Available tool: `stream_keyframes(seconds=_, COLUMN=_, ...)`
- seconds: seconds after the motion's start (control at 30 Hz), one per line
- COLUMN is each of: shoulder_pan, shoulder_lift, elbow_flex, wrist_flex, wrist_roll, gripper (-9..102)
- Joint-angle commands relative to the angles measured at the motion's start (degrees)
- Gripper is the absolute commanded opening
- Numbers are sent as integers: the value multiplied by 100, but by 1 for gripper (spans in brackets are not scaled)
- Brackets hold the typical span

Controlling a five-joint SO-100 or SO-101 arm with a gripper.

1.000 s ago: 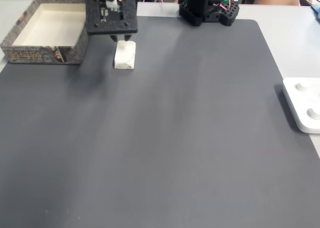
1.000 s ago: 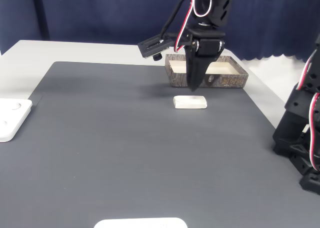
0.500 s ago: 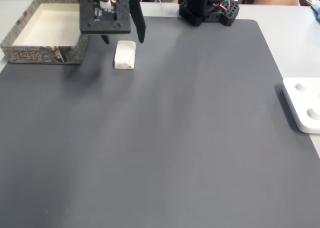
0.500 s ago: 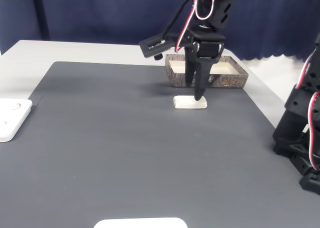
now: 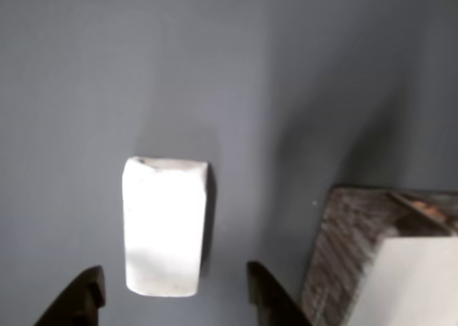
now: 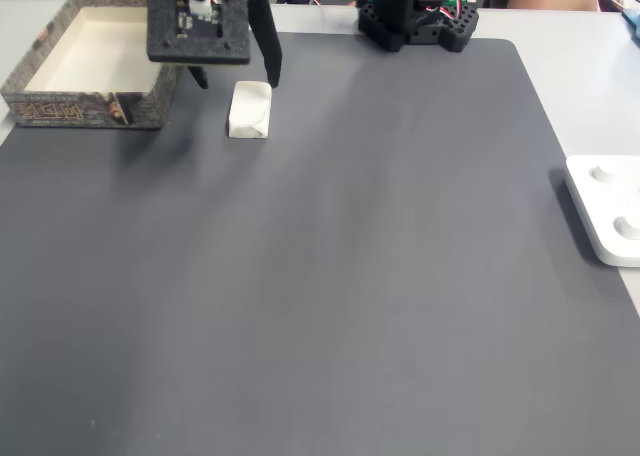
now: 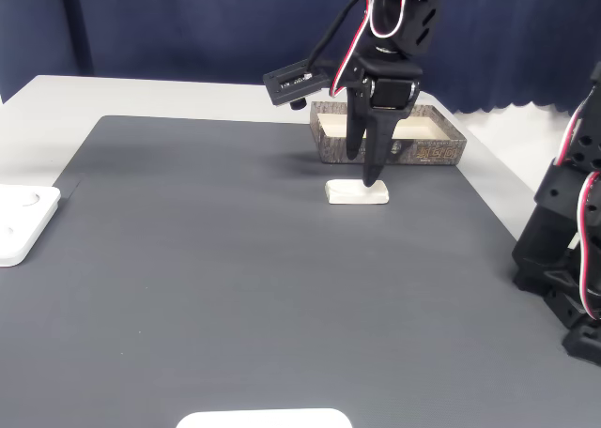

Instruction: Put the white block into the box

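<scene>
Other view looks straight down on the white block [image 5: 165,226], its faces slightly rumpled, lying flat on the dark mat [image 5: 286,68] between two black fingertips [image 5: 80,297], with a corner of the box [image 5: 343,247] close at the right. Both fixed views show the end effector [image 6: 229,79] spread wide and empty over the block near the mat's far edge. A glossy white device [image 6: 608,208] rests at the bench's side, well apart. Nothing lies between block and box.
</scene>
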Motion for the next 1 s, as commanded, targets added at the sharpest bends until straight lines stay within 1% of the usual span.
stream_keyframes(seconds=0.0, shoulder_pan=-123, shoulder_lift=44, elbow_flex=-9, wrist_flex=-62, wrist_roll=-149, gripper=27)
stream_keyframes(seconds=0.97, shoulder_pan=-422, shoulder_lift=-536, elbow_flex=18, wrist_flex=-229, wrist_roll=-202, gripper=25)
